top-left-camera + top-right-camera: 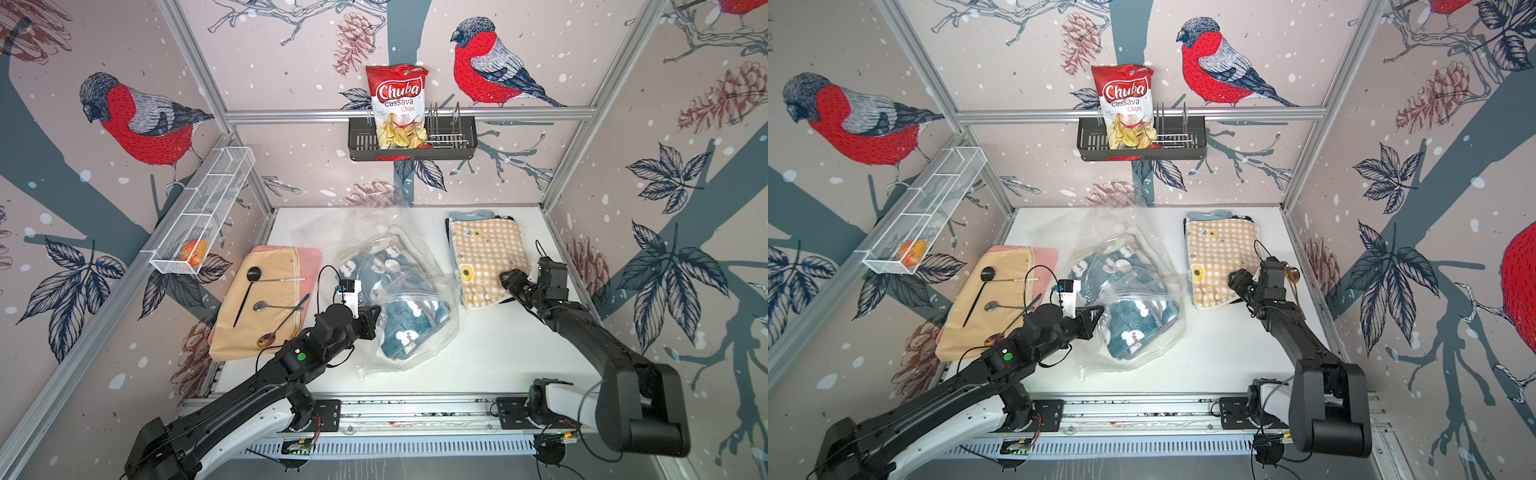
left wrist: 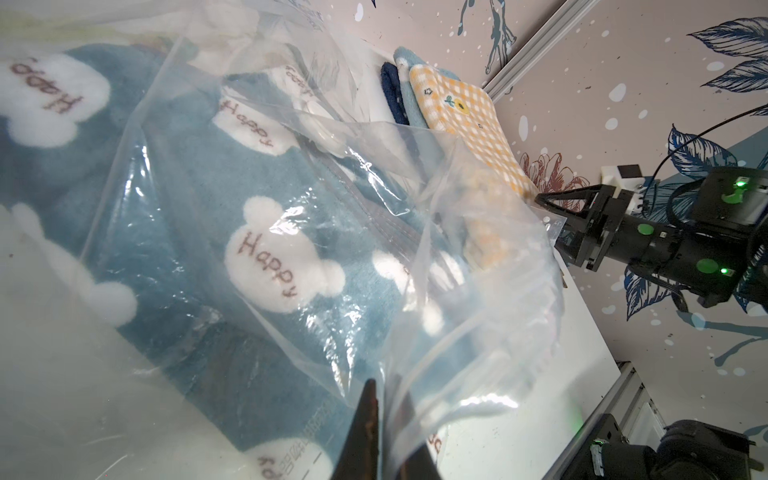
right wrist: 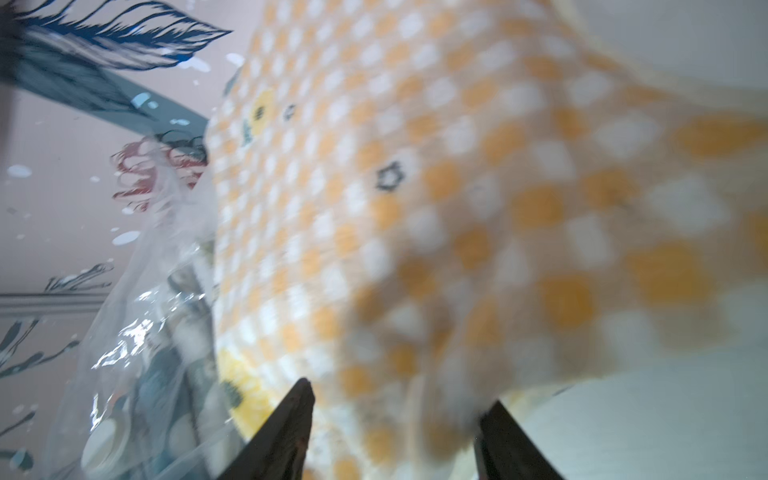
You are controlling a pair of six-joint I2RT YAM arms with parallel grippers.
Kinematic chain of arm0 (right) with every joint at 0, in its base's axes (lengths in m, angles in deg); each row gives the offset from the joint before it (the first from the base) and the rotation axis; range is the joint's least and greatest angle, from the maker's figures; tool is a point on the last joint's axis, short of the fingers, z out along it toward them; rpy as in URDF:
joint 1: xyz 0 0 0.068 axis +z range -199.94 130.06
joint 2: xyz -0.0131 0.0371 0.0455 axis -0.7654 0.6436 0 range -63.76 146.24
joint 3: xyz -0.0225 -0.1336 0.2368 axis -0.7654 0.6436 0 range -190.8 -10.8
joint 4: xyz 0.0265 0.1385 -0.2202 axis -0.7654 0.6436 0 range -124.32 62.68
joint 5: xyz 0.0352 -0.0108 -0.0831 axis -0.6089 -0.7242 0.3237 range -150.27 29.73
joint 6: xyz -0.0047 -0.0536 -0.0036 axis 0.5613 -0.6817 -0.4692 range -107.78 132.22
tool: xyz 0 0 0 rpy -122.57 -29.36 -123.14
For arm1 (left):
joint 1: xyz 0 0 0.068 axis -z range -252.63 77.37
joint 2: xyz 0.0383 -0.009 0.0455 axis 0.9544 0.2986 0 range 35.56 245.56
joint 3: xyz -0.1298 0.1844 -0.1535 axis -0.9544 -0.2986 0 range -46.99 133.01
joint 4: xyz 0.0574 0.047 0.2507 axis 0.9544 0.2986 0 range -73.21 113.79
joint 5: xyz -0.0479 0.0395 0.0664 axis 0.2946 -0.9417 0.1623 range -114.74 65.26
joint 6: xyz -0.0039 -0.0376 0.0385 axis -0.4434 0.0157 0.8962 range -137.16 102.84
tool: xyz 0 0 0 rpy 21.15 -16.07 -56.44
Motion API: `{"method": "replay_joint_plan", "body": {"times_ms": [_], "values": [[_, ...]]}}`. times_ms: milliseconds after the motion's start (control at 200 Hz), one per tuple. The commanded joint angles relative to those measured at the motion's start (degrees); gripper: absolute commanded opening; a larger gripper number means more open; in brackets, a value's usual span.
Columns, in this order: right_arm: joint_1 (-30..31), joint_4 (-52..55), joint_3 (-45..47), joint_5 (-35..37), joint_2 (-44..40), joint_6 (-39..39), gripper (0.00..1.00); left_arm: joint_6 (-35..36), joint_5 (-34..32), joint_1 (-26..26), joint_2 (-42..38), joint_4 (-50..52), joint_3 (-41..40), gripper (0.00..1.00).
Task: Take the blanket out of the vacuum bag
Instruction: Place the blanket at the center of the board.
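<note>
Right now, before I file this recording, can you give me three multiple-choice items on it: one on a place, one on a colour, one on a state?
1. Where is the Chuba cassava chips bag?
A. On the table
B. In the black wall basket
C. In the white mesh shelf

2. What colour is the blanket in the vacuum bag?
A. Blue with white patches
B. Plain red
C. Green stripes

3. How is the right gripper?
A. Shut on a spoon
B. Shut on the blanket
C. Open, holding nothing

Key: B, since the Chuba cassava chips bag stands in the black wall basket on the back wall. A, since the blanket shows blue with white patches through the vacuum bag. C, since the right gripper has its fingers wide apart by the yellow checked towel.
</note>
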Motion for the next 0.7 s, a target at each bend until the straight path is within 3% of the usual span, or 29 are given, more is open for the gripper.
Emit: {"method": "replay_joint_plan", "body": {"times_ms": [0, 175, 340, 505, 580, 695], "values": [[4.07, 4.43, -0.60, 0.72, -4.17, -2.17, 0.60, 1.63, 1.34, -0.12, 0.44, 1.14, 0.67, 0.13], [12.23, 5.98, 1.59, 0.17, -12.67, 1.96, 0.60, 3.24, 2.84, -0.12, 1.72, 3.33, 1.28, 0.23], [26.53, 3.55, 3.60, 4.71, -17.97, 9.01, 0.26, 3.83, 4.65, 0.05, 1.05, 6.23, 1.70, 0.38], [38.24, 2.92, 4.57, 11.99, -20.12, 14.14, 0.13, 4.48, 3.81, 0.05, -2.54, 8.35, 2.50, 0.51], [42.51, 3.24, 4.96, 14.96, -20.86, 15.07, 0.12, 4.46, 4.02, 0.01, -3.03, 8.32, 2.59, 0.58], [47.52, 3.59, 6.67, 18.91, -21.90, 16.80, 0.11, 4.24, 6.06, 0.01, -1.84, 6.99, 2.64, 0.59]]}}
